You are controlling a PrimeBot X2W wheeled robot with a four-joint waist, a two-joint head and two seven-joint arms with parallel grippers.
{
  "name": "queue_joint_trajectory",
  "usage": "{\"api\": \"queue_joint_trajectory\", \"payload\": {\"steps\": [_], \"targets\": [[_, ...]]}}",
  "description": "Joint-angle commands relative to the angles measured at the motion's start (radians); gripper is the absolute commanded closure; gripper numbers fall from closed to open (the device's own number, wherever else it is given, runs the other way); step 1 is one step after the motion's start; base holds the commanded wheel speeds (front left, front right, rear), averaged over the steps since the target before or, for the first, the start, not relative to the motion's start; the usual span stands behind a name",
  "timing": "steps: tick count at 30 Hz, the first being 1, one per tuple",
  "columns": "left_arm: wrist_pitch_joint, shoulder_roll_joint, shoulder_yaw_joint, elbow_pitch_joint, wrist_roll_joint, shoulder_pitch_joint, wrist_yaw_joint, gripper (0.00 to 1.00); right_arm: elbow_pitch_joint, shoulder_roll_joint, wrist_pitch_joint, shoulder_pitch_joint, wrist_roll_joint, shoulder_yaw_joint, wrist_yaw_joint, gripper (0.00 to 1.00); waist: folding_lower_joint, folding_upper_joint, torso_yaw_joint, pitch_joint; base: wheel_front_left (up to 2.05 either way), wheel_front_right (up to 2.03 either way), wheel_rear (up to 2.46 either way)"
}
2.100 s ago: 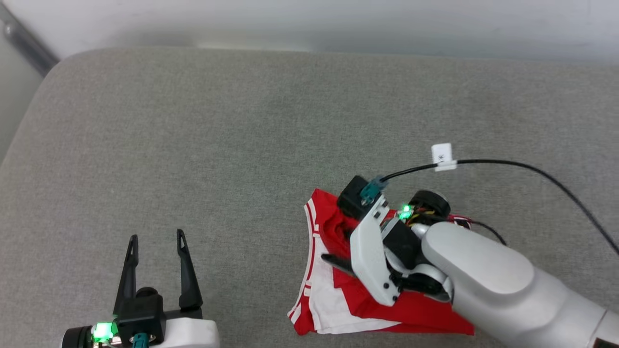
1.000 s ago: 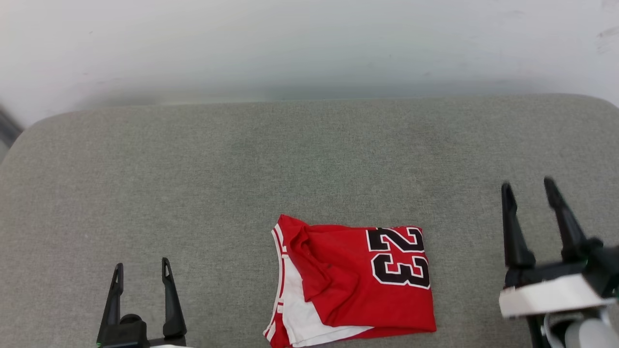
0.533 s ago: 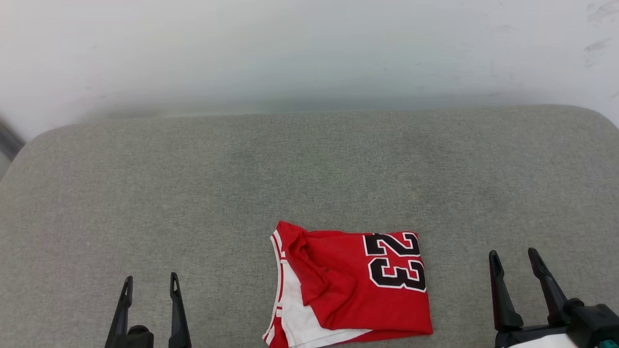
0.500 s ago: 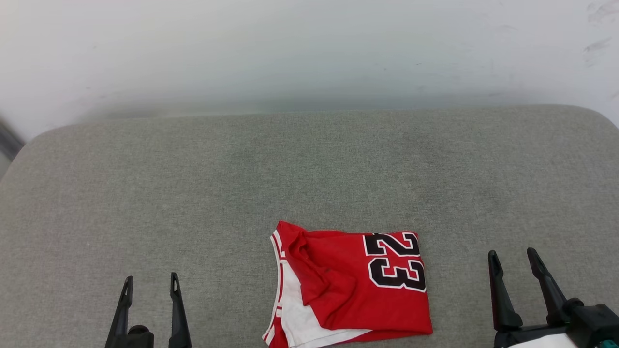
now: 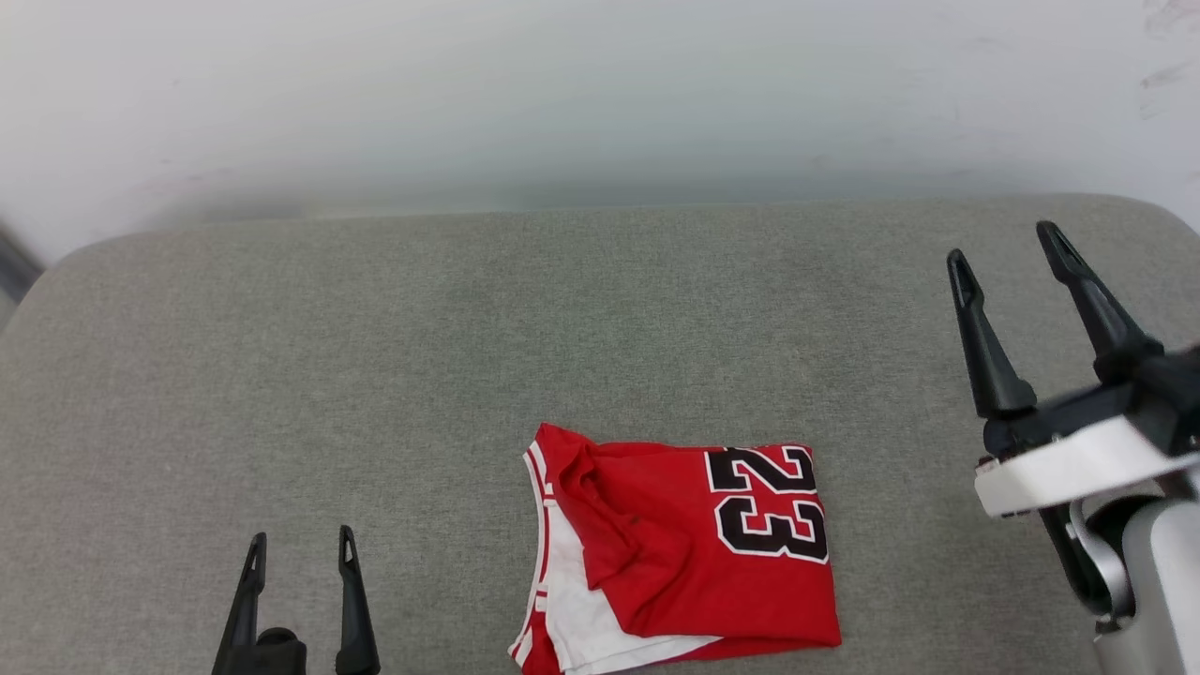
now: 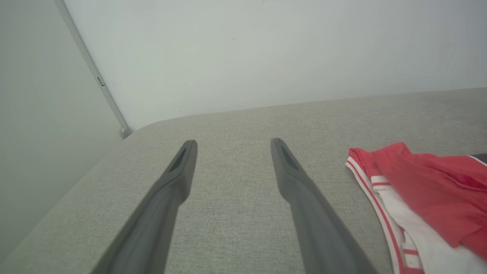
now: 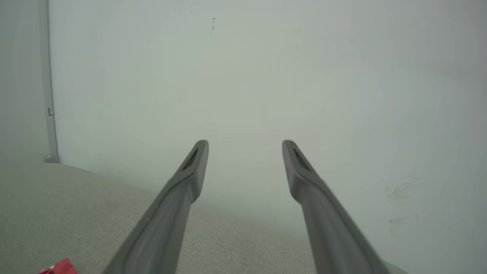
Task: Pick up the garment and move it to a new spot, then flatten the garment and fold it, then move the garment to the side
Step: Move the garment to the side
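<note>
The garment [image 5: 656, 544], a red shirt folded into a rough rectangle, lies flat near the front middle of the grey cushioned surface [image 5: 422, 356]. A black number 23 faces up on its right part and a white striped-edge piece shows at its lower left. In the left wrist view the garment [image 6: 422, 194] is at the right edge. My left gripper [image 5: 300, 548] stands open at the lower left, well clear of the cloth. My right gripper [image 5: 1003, 244] is open and empty, raised at the right, apart from the garment. A red corner of the garment [image 7: 59, 266] shows in the right wrist view.
A pale wall [image 5: 600, 94] rises right behind the surface. A grey vertical strip [image 6: 91, 68] runs down the wall at the far left corner. The surface's rounded left edge [image 6: 76, 182] drops away beside my left gripper.
My right gripper let go of the garment and pulled back to the right; in the last half second it rose higher. The head camera tilted up. The garment stayed put.
</note>
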Motion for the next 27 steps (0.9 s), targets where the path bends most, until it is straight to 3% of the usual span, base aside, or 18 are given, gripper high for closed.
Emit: {"api": "queue_joint_trajectory", "payload": {"steps": [1,6,10,14,19,27], "targets": [[-0.005,-0.003,-0.003,0.003,-0.001,-0.014,-0.003,0.0,0.017,-0.031,0.054,-0.039,0.023,0.026,0.0,0.0,0.0001,0.0,0.005,0.004,0.0,0.0,0.0],[-0.005,-0.006,-0.008,0.005,0.001,-0.027,-0.006,0.0,0.083,-0.169,0.471,-0.145,0.24,0.175,-0.001,0.0,0.0001,0.0,0.016,0.018,0.0,0.0,0.0],[-0.005,-0.009,-0.009,0.002,0.001,-0.039,-0.006,0.0,0.123,-0.242,0.782,-0.151,0.522,0.235,0.0,0.0,0.0001,0.0,0.021,0.036,0.0,0.0,0.0],[-0.005,-0.01,-0.017,0.004,0.002,-0.053,-0.016,0.0,0.144,-0.292,1.016,-0.111,0.775,0.268,0.0,0.0,0.0001,0.0,0.036,0.061,0.0,0.0,0.0],[-0.005,-0.011,-0.026,0.007,0.003,-0.096,-0.023,0.0,0.166,-0.277,1.056,-0.091,0.875,0.261,0.0,0.0,0.0001,0.0,0.062,0.11,0.0,0.0,0.0],[-0.005,-0.02,-0.044,0.021,-0.001,-0.165,-0.038,0.0,0.287,-0.195,1.063,-0.141,0.898,0.302,0.0,0.0,0.0001,0.0,0.107,0.193,0.0,0.0,0.0]]}}
